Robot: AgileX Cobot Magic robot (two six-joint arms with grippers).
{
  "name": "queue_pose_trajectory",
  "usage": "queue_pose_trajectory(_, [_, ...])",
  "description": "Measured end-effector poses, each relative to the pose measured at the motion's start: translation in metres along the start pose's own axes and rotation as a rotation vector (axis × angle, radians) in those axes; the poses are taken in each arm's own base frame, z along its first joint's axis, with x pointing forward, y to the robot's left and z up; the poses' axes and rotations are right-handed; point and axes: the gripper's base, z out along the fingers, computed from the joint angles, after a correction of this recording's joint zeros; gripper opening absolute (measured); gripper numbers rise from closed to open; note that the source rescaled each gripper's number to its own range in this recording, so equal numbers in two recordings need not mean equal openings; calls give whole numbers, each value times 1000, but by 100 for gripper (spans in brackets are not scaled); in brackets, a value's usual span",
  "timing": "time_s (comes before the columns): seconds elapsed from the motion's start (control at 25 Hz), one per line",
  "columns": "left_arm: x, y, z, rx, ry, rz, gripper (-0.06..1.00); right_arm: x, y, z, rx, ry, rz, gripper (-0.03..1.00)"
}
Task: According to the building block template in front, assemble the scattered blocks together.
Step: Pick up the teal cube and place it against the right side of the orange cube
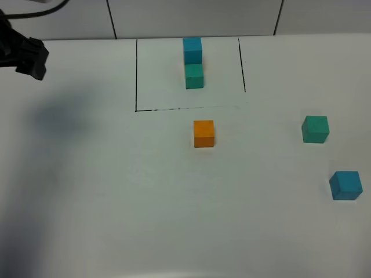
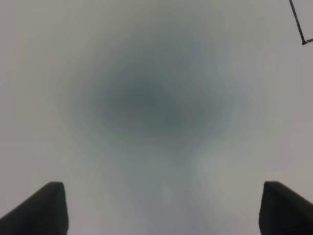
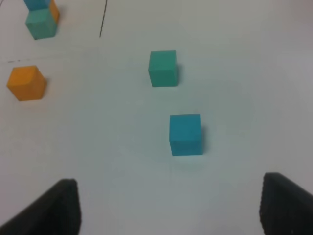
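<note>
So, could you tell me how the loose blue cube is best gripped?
Probably from straight above, jaws on two opposite side faces of the loose blue cube: it sits flat, apart from the loose teal-green cube, so its sides are free.

orange cube [image 1: 203, 134], teal-green cube [image 1: 315, 128] and blue cube [image 1: 346, 185]

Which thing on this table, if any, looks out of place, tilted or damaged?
Nothing stands out: the orange cube, green cube and blue cube sit flat, apart and undamaged outside the black outline.
</note>
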Motion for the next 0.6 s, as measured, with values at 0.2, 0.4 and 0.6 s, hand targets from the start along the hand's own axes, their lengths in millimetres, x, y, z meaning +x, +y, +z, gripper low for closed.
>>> queue_pose_trajectory(0.2, [36, 0, -43, -41, -62, -51, 99, 0, 0, 0, 0, 0, 1, 54])
queue_pose_trajectory(0.4, [82, -6, -80, -46, -128, -111, 99, 0, 0, 0, 0, 0, 1, 54])
queue_pose_trajectory(0.6, [134, -17, -95, -19, -166, -165, 99, 0, 0, 0, 0, 0, 1, 54])
